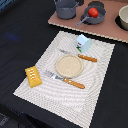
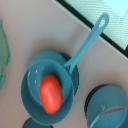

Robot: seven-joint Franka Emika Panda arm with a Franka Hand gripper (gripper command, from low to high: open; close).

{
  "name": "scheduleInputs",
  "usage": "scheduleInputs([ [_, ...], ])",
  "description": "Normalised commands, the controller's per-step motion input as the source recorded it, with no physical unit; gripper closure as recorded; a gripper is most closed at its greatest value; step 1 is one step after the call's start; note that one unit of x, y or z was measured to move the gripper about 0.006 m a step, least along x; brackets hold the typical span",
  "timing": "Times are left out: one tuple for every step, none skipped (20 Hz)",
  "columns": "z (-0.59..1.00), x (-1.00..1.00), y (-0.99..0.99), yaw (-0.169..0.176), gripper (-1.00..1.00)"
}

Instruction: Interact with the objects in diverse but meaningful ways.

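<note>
A small red tomato (image 1: 93, 12) lies in a grey-blue long-handled pan (image 1: 85, 20) on the pink toy kitchen top (image 1: 110, 29) at the back. The wrist view looks straight down on the tomato (image 2: 51, 93) in the pan (image 2: 31, 75). A grey pot (image 1: 65, 7) stands to the exterior view's left of it. On the placemat lie a tan round plate (image 1: 68, 65), an orange-handled fork (image 1: 74, 83), an orange-handled knife (image 1: 87, 58), a pale blue-white carton (image 1: 83, 42) and a ridged yellow-orange block (image 1: 33, 76). The sausage and the gripper are out of view.
A striped pale placemat (image 1: 100, 80) covers the dark table (image 1: 20, 35). A pale bowl (image 1: 123, 17) stands at the kitchen top's right end in the exterior view. In the wrist view a dark burner disc (image 2: 107, 105) lies beside the pan and a green thing (image 2: 4, 55) shows at the edge.
</note>
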Motion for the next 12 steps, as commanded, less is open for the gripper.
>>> scheduleInputs([
  [0.24,-0.19,-0.95,0.0,-1.0],
  [0.18,-0.21,-0.95,0.0,-1.0],
  [0.11,-0.24,-0.94,0.0,-1.0],
  [0.03,-0.26,-0.95,0.0,-1.0],
  [0.0,-0.28,-0.95,0.0,-1.0],
  [0.0,-0.31,-0.95,0.0,-1.0],
  [-0.02,-0.33,-0.94,0.0,-1.0],
  [-0.05,-0.35,-0.93,0.0,-1.0],
  [-0.1,-0.38,-0.92,0.0,-1.0],
  [-0.13,-0.39,-0.92,0.0,-1.0],
  [-0.14,-0.41,-0.91,0.0,-1.0],
  [-0.14,-0.42,-0.91,0.0,-1.0],
])
